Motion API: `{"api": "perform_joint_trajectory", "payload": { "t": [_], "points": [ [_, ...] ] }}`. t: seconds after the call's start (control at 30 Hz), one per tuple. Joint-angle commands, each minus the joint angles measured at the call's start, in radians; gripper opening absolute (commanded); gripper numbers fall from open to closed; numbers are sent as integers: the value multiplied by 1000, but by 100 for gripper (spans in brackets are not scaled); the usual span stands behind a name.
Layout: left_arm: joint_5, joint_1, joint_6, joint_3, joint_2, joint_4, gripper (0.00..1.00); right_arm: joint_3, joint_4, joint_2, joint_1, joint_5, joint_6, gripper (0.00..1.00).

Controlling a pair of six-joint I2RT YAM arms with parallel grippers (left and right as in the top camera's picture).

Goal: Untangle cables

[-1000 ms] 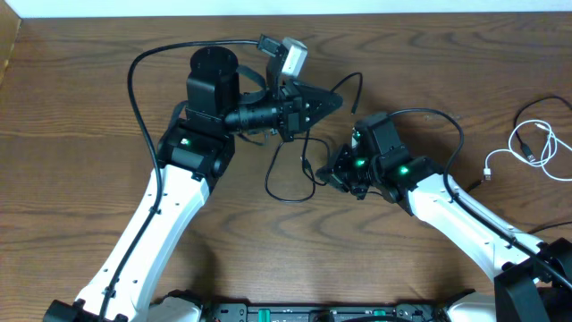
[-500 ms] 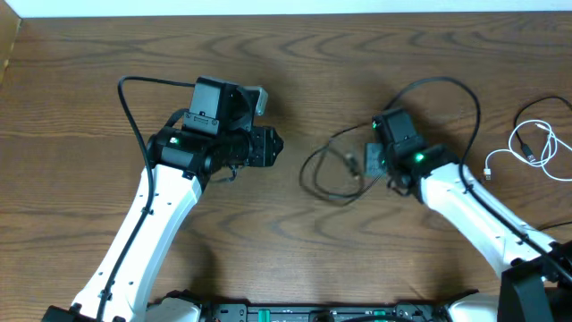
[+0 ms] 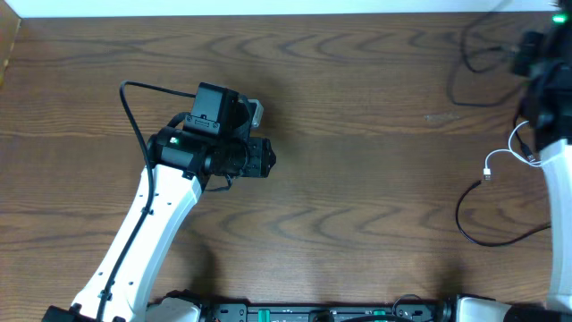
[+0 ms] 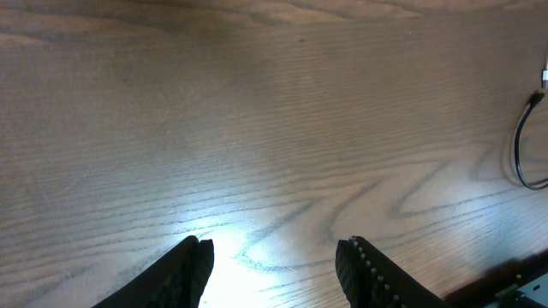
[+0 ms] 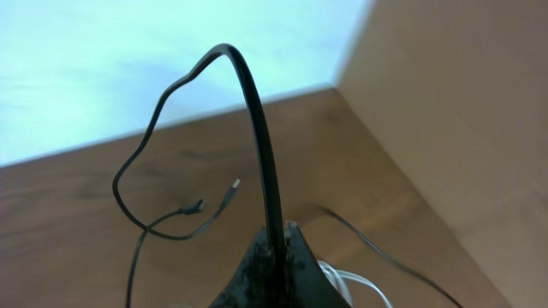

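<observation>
My right gripper (image 5: 278, 244) is shut on the black cable (image 5: 261, 145) and holds it up. The cable arches above the fingers and its two plug ends (image 5: 214, 198) hang free over the wood. In the overhead view the black cable (image 3: 466, 61) loops at the back right beside my right gripper (image 3: 525, 55). The white cable (image 3: 520, 143) lies coiled at the right edge, its plug (image 3: 489, 174) pointing left. It also shows under the right fingers (image 5: 347, 282). My left gripper (image 4: 274, 252) is open and empty above bare wood, left of centre in the overhead view (image 3: 266, 159).
A loose black cable arcs over the table at the front right and also shows in the left wrist view (image 4: 522, 158). The table's back edge meets a pale wall (image 3: 268, 7).
My right arm has swung from the table's middle to the back right corner, carrying the black cable with it. My left gripper drew back from the cable earlier and has since stayed nearly still.
</observation>
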Motion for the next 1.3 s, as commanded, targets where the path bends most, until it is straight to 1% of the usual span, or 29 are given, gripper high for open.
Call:
{"api": "perform_joint_trajectory", "payload": {
  "t": [0.0,0.03,0.1,0.33,0.53,0.9,0.93,0.97,1.0,1.03,1.07,1.17,1.27],
  "points": [
    [-14,3,10,3,-10,-5,52,11,-47,-6,-111,18,105,1],
    [-14,3,10,3,-10,-5,52,11,-61,-5,-149,17,137,1],
    [-13,3,10,3,-10,-5,52,11,-71,-2,-199,-1,142,1],
    [-13,3,9,3,-10,-8,52,10,-76,0,-286,-61,142,1],
    [-13,3,10,3,-10,-19,52,10,-82,8,-312,-64,142,1],
    [-14,3,10,3,-10,-19,52,10,-87,36,-315,-71,142,1],
    [-14,3,10,3,-10,-19,52,10,-88,36,-315,-72,142,5],
    [-14,3,10,3,-10,-19,52,10,-88,36,-315,-72,142,26],
    [-14,3,10,3,-10,-19,52,10,-88,36,-315,-72,142,58],
    [-14,3,10,3,-10,-19,52,10,-88,36,-315,-72,142,82],
    [-14,3,10,3,-10,-19,52,10,-88,36,-315,-72,142,99],
    [-14,3,10,3,-10,-19,52,10,-88,36,-315,-103,142,99],
    [-14,3,10,3,-10,-19,52,10,-88,37,-315,-279,142,99]
  ]
}}
